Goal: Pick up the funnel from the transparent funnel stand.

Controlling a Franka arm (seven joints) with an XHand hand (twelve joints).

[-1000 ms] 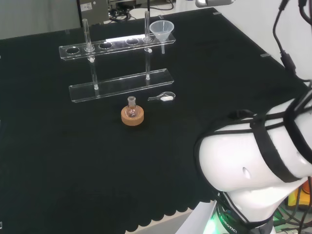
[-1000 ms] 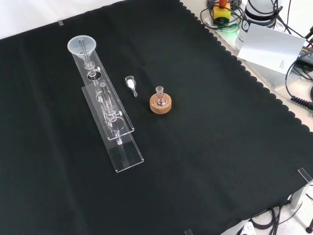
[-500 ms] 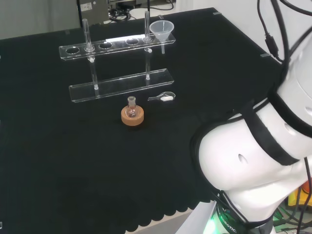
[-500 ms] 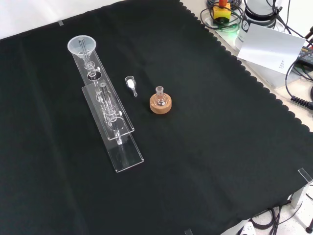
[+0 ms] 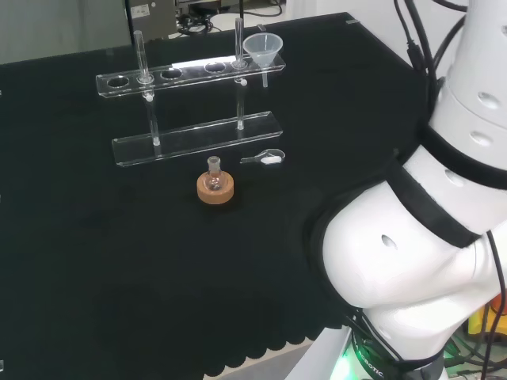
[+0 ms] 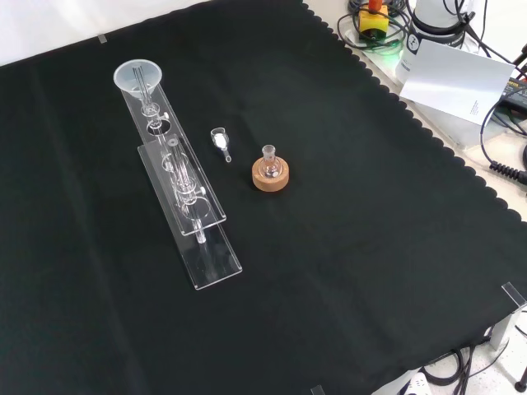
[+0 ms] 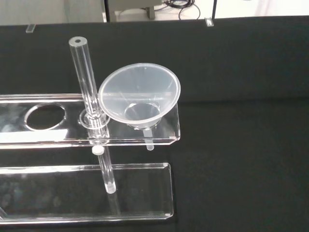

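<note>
A clear plastic funnel (image 5: 262, 49) sits in the end hole of the transparent funnel stand (image 5: 194, 138), at the right end in the head view. Seen from the front, the funnel (image 6: 137, 77) is at the stand's (image 6: 210, 262) far end. The wrist view looks down on the funnel (image 7: 140, 95), its wide mouth up and its stem through the stand's upper shelf (image 7: 72, 137), beside an upright clear post (image 7: 87, 89). No part of the hand is in any frame.
A small flask on a cork ring (image 5: 215, 188) stands in front of the stand in the head view, with a small clear scoop (image 5: 265, 158) to its right. The arm's white links (image 5: 412, 261) fill the lower right. Cables and boxes lie beyond the cloth's scalloped edge (image 6: 428, 132).
In the head view the arm's white links have swung upward and leftward at the right side. The funnel, stand, flask and scoop have not moved.
</note>
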